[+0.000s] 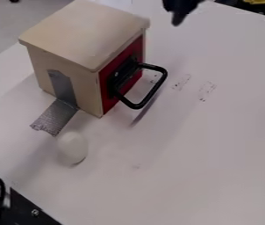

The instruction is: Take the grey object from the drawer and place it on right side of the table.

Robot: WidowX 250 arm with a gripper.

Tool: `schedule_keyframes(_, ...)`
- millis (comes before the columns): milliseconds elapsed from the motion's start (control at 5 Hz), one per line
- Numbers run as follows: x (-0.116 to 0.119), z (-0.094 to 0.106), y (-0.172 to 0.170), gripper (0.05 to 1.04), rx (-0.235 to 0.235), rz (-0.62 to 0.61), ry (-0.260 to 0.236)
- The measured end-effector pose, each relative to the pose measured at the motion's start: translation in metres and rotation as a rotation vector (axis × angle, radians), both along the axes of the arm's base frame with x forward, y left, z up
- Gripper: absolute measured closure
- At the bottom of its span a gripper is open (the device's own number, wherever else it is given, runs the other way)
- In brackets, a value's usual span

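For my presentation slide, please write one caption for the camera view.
Wooden box with its red drawer closed, white rounded object near it on the table, robot gripper at the top edge.

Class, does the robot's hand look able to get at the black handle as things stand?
Probably yes: the handle juts out from the wooden box's red front, and nothing visible stands between it and the hand at the top edge.

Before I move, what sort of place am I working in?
Probably a robotics lab bench: a white tabletop, a small wooden drawer box stuck to it with silver tape, and black hardware with a screw at the lower-left corner.
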State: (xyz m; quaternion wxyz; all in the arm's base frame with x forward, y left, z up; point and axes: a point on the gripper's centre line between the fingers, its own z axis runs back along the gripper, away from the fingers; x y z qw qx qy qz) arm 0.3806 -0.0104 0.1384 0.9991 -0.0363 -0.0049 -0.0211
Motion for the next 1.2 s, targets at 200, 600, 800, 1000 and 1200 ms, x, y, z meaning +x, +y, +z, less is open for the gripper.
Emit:
schedule_keyframes(200, 0.018, -0.029, -0.018, 0.716, 0.013, -0.004, 0.029)
schedule_keyframes(600, 0.029, -0.095, -0.02, 0.65, 0.054, 0.023, 0.114)
schedule_keyframes(800, 0.034, -0.1, -0.022, 0.442, 0.052, 0.048, 0.087)
schedule_keyframes(1000, 0.037, -0.097, -0.026, 0.179, 0.048, 0.063, 0.061)
schedule_keyframes(1200, 0.038, -0.057, -0.034, 0.081, 0.059, 0.046, -0.032)
